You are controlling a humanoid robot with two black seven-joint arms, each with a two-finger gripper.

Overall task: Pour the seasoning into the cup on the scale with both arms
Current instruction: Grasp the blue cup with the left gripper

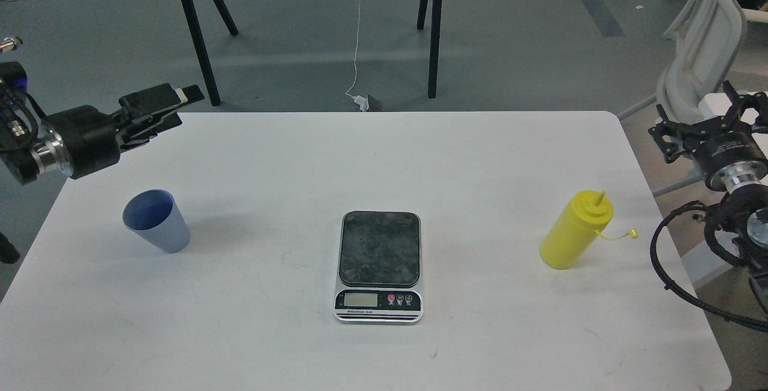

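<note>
The light blue-grey cup [157, 222] stands upright on the white table [384, 157] at the left. The scale [378, 266] lies at the table's middle with nothing on its dark platform. The yellow seasoning bottle [575, 233] stands at the right, nozzle uncapped, with its small cap hanging off to the right. My left gripper [175, 102] points right over the table's far left corner, above and behind the cup. It is seen side-on, so its fingers cannot be told apart. My right gripper [701, 114] is open and empty beyond the table's right edge, behind the bottle.
A black trestle stand [201, 37] and a white cable [357, 37] are on the floor behind the table. A white chair [699, 49] stands at the back right, close to my right arm.
</note>
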